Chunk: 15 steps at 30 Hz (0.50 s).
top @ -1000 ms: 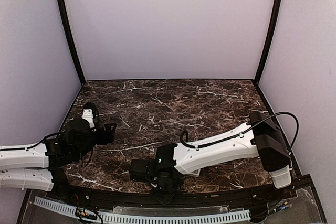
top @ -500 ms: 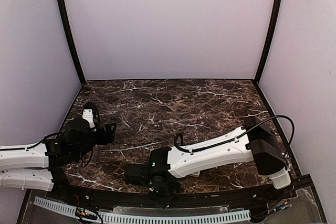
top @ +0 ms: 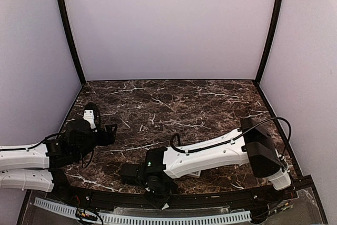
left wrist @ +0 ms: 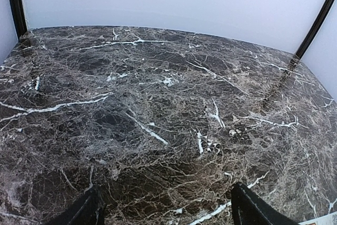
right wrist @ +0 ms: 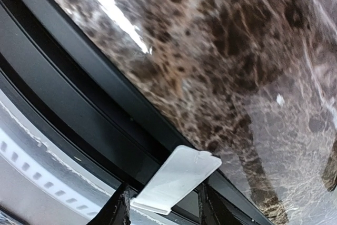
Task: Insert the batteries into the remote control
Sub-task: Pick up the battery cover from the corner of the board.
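Observation:
My right gripper reaches low along the table's front edge. In the right wrist view its fingers stand apart, wider than the small flat white cover piece lying slantwise between them over the black edge rail. A white sliver shows under the right forearm; I cannot tell if it is the remote control. The batteries are out of view. My left gripper hovers open over bare marble at the left, with nothing between its fingertips.
The black front rail and a pale slotted cable duct run just beyond the right gripper. Dark veined marble stretches ahead of the left gripper. Pale walls with black posts close off the sides and back.
The right arm has slid left along the front edge, its elbow dropping lower. The left arm has not moved.

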### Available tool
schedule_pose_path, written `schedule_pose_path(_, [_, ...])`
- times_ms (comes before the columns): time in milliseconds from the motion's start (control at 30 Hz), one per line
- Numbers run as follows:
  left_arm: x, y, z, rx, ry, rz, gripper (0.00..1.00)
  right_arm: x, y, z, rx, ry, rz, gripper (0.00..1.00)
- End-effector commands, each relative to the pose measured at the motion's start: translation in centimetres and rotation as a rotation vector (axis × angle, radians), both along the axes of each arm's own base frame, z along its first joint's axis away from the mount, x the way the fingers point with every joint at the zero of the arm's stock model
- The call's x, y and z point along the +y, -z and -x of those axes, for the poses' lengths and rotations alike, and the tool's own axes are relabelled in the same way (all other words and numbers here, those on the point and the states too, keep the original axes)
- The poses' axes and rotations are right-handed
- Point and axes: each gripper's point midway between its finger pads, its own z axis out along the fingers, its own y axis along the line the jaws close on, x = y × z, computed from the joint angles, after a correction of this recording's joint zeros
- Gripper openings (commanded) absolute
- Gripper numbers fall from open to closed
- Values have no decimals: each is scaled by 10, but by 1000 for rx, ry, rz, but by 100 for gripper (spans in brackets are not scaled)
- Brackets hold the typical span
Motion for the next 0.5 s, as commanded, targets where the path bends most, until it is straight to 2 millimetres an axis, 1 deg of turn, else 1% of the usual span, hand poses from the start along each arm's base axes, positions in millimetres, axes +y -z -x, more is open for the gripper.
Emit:
schedule_pose_path(0, [4,6,1,0,-2,-22,82,29,22,-29,-99,-23,-69,42])
schedule_pose_path(167, [4,7,0,0,-6,-26,82,33,24,-31,-120,-48,-77,42])
schedule_pose_path(267, [5,7,0,-1,-7,-29,82,29,35,-33,-145,-62,-48,41])
schedule_pose_path(367, [5,6,1,-3,-6,-29,82,11,49,-34,-171,-66,39,39])
schedule_pose_path(467, [5,6,1,-3,-6,-28,82,-4,56,-35,-187,-67,92,34])
